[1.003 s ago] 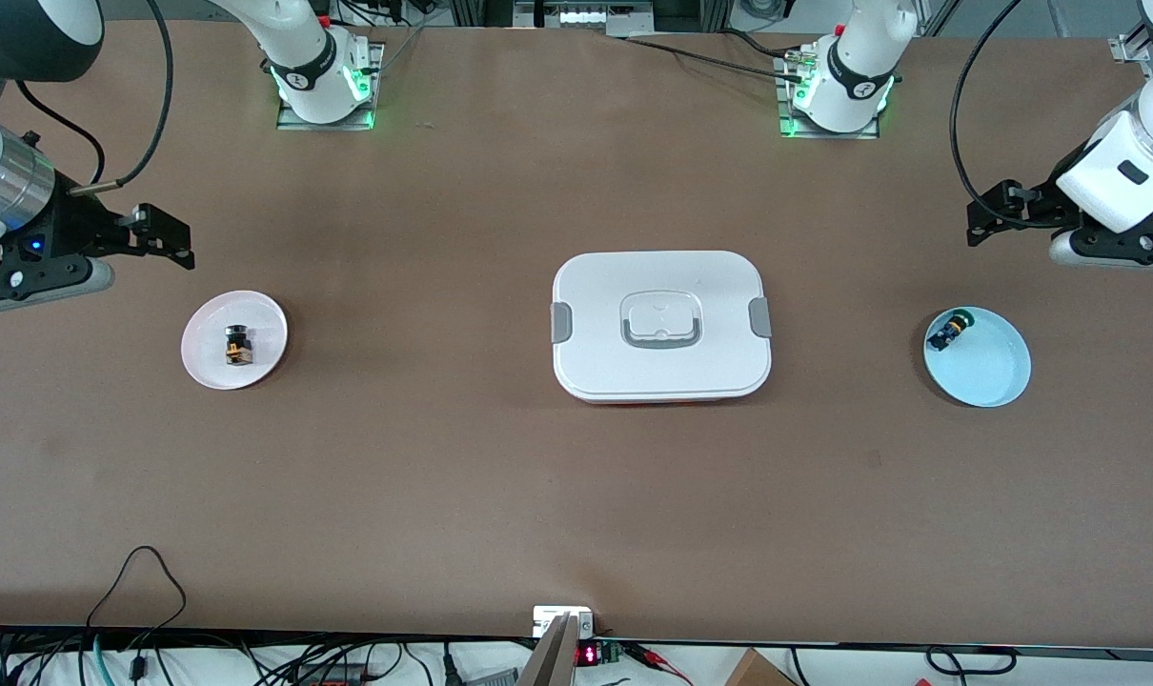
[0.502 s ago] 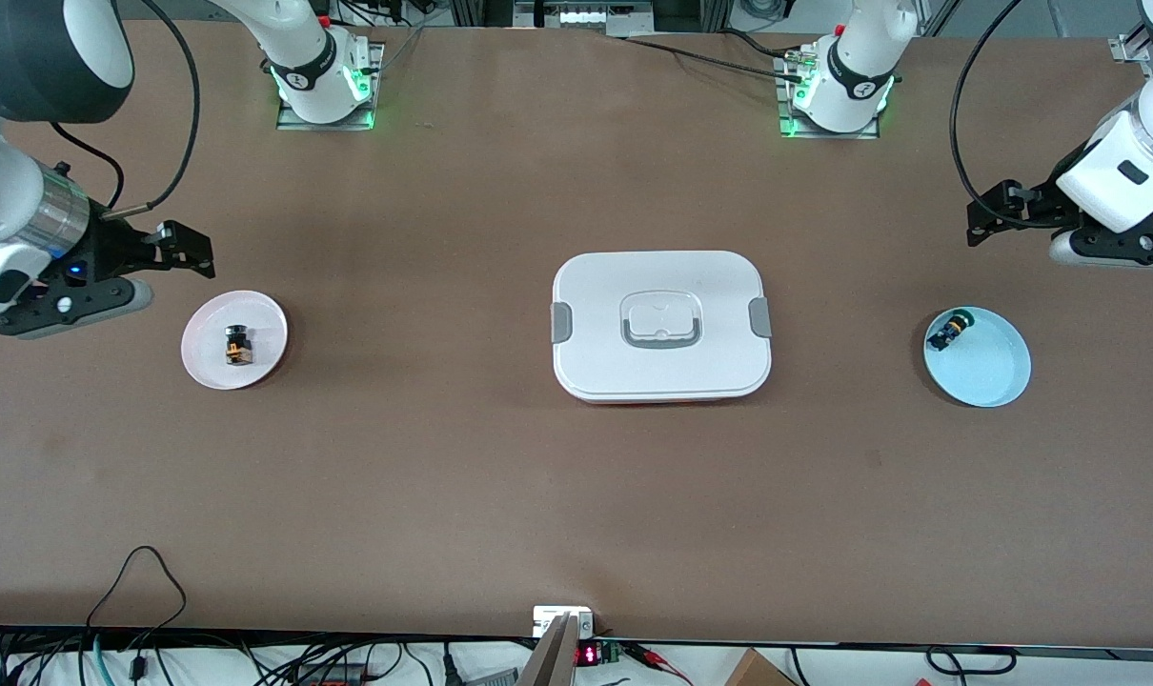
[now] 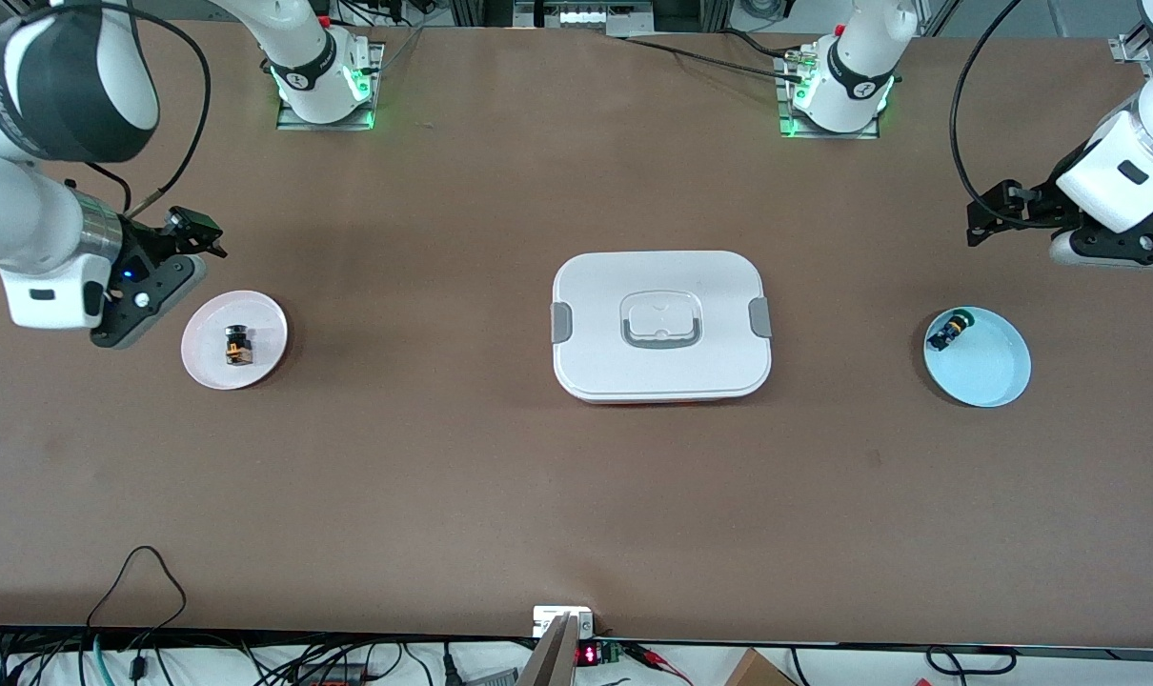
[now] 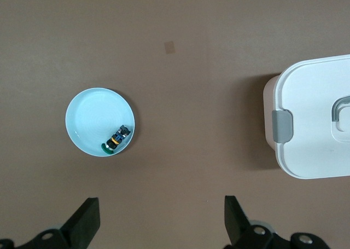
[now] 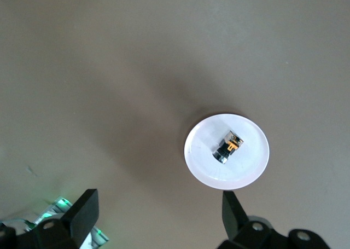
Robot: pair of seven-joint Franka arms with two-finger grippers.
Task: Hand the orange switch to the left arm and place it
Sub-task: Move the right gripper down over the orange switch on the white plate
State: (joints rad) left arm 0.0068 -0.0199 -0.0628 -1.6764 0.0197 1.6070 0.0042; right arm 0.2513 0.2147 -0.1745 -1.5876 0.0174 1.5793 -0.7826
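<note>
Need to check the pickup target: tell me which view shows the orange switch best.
The right wrist view: the orange switch lies large and unobstructed on its pink plate. The front view shows it tiny. The left wrist view does not show it.

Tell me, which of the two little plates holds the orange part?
The pink plate at the right arm's end holds the orange switch; the light blue plate carries a black piece with blue and yellow.
</note>
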